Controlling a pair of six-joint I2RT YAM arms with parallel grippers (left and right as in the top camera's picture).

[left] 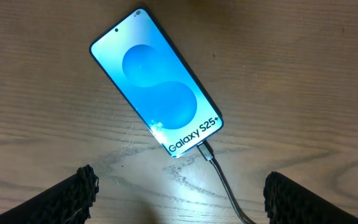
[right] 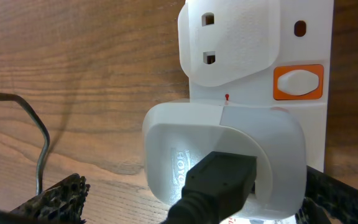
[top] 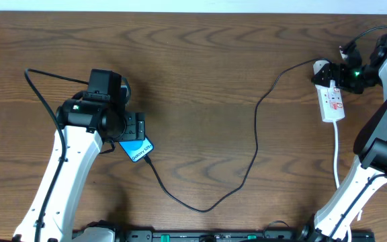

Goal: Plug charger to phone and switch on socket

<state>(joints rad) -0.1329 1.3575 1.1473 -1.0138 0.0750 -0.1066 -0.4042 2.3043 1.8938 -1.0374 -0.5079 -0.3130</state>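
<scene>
Phone [left: 157,93] flat on left half of tabletop [top: 200,40], screen lit, charger [top: 256,138] tip seated in its lower end. Cable loops toward near edge, then runs to socket [top: 332,101] by right edge, near far right corner. Left gripper [left: 185,199] above phone, fingers [left: 82,186] wide apart, touching nothing. Right gripper [right: 191,202] spread either side of white adapter [right: 222,149] plugged in socket, not clamped. Orange-rimmed switch [right: 297,83] just beside adapter.

Dark brown wood-grain table [top: 200,60], pale strip [top: 180,5] along its far edge, black rail [top: 140,236] along the near.
</scene>
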